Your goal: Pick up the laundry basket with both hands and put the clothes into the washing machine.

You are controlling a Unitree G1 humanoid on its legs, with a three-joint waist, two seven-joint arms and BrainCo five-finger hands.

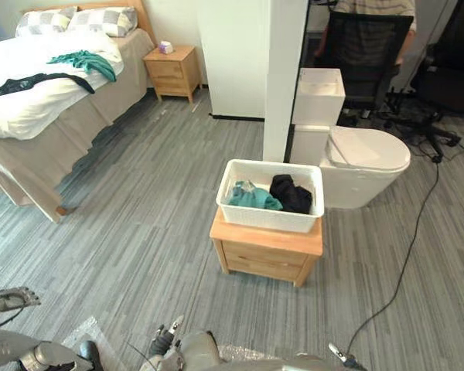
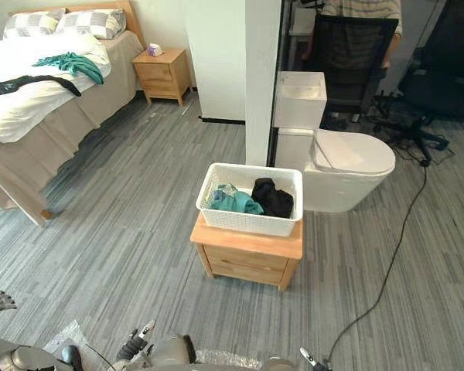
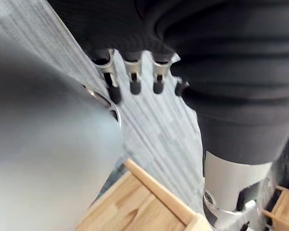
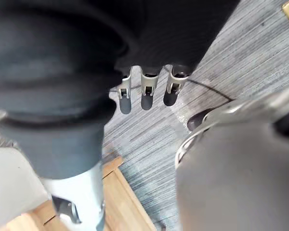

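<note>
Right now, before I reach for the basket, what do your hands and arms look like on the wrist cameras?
The left hand has a row of silver fingers with dark tips and a black ribbed cover over the back and wrist; past it, the forearm is silver-grey. The right hand matches: silver fingers, dark tips, black ribbed cover.

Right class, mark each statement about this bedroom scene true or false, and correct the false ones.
1. The laundry basket sits on the wooden cabinet. True.
2. The basket is empty. False: a teal garment and a black garment lie in it.
3. Both hands grip the basket. False: the left hand and the right hand hang open, well apart from it.
4. Loose clothes lie on the bed. True.
</note>
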